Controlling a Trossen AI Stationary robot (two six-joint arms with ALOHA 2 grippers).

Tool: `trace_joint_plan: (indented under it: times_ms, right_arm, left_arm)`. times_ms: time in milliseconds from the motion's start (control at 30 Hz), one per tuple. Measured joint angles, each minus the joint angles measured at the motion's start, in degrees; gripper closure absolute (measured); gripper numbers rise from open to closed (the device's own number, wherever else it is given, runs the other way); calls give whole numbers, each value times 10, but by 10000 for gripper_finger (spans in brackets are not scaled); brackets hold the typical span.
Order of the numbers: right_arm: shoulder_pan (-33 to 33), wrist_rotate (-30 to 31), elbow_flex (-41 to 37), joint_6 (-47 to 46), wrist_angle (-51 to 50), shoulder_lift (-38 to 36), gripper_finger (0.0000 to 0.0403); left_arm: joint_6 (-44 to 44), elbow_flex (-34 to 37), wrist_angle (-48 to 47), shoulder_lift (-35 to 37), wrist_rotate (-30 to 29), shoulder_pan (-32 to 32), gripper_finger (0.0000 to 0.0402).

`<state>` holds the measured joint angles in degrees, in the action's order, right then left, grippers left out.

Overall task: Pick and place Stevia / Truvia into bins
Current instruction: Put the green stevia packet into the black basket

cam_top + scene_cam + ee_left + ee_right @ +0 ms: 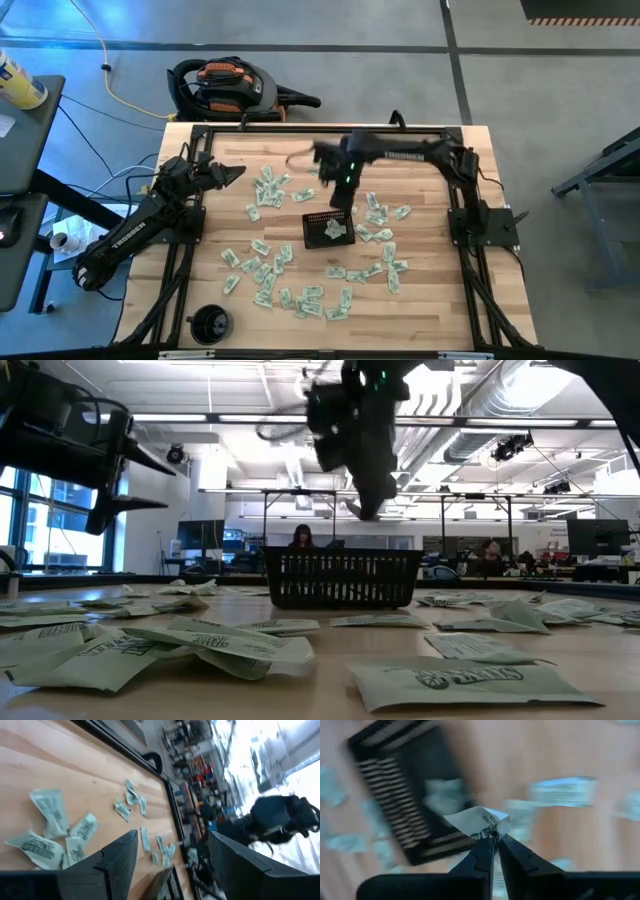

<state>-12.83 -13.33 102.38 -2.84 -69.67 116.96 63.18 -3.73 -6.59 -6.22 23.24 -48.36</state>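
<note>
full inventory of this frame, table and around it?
sachets: dozens, pale green and white, scattered over the table
held sachet: one, white, pinched above the tray
tray: one, black mesh, table centre, a few sachets inside
table: one, light wood
round cup: one, black, near left corner
vacuum: one, black and orange, floor behind the table
left gripper: open, idle at left
right gripper: shut on held sachet

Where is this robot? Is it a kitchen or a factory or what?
Probably a big open robotics lab or workshop, not a kitchen. Bare ceiling pipes and ducts run overhead, rows of desks with computer monitors fill the room behind, and the wooden table sits inside a black frame on a concrete floor.
</note>
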Motion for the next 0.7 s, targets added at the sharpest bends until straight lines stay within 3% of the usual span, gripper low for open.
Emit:
trace_joint_plan:
  times_ms: [267, 433, 700]
  right_arm:
    - [95, 19, -47, -97, 129, 4, 359]
    - [97, 35, -70, -164, 137, 20, 304]
    - [98, 65, -86, -165, 153, 28, 247]
  left_arm:
    - [-13, 0, 2, 0, 57, 0, 124]
    - [-14, 0, 2, 0, 60, 0, 124]
    - [-13, 0, 2, 0, 61, 0, 124]
